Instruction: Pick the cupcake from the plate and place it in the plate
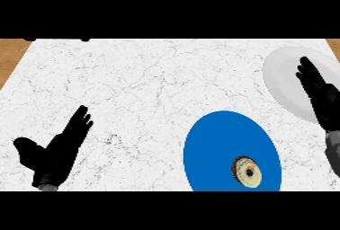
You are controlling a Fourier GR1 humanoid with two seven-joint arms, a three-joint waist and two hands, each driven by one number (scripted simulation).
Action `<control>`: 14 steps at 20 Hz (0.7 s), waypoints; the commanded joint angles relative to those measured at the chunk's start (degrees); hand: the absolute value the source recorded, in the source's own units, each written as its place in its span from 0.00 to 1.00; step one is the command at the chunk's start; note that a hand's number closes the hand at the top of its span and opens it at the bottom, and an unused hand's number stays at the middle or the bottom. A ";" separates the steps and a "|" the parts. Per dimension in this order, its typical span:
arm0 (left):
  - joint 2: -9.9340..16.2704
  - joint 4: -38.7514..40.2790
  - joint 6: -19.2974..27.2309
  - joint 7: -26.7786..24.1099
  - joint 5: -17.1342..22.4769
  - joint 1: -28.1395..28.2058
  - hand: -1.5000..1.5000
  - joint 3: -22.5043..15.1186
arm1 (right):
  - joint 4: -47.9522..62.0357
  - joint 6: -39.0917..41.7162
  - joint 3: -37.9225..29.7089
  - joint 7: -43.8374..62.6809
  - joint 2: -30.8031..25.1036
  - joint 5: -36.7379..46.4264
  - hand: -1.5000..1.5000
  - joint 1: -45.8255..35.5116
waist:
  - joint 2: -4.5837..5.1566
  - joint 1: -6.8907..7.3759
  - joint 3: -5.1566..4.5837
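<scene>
White marble counter top (146, 81) with fine grey veining; wooden strips (12, 56) showed at far left and right corners.

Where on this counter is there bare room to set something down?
The widest bare patch is the white marble counter between the left hand and the round blue plate. The blue plate's upper part is bare above the cupcake. The right side is crowded: the right hand covers the white plate.
</scene>
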 commanded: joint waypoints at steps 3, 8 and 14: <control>1.07 3.21 3.77 0.39 -5.28 -0.93 0.50 1.31 | -14.00 -0.16 1.20 4.26 7.16 -6.34 1.00 1.73 | -1.28 -2.95 -1.21; 2.02 5.27 5.45 0.87 -7.11 -0.27 0.50 1.22 | -14.48 -0.86 6.32 0.53 -11.66 18.08 1.00 2.26 | -2.35 -5.11 -2.90; -0.45 6.90 8.01 1.11 -8.37 -1.17 0.50 0.71 | -20.84 -19.25 5.54 -4.82 11.20 10.50 1.00 18.22 | -1.48 -6.47 -0.81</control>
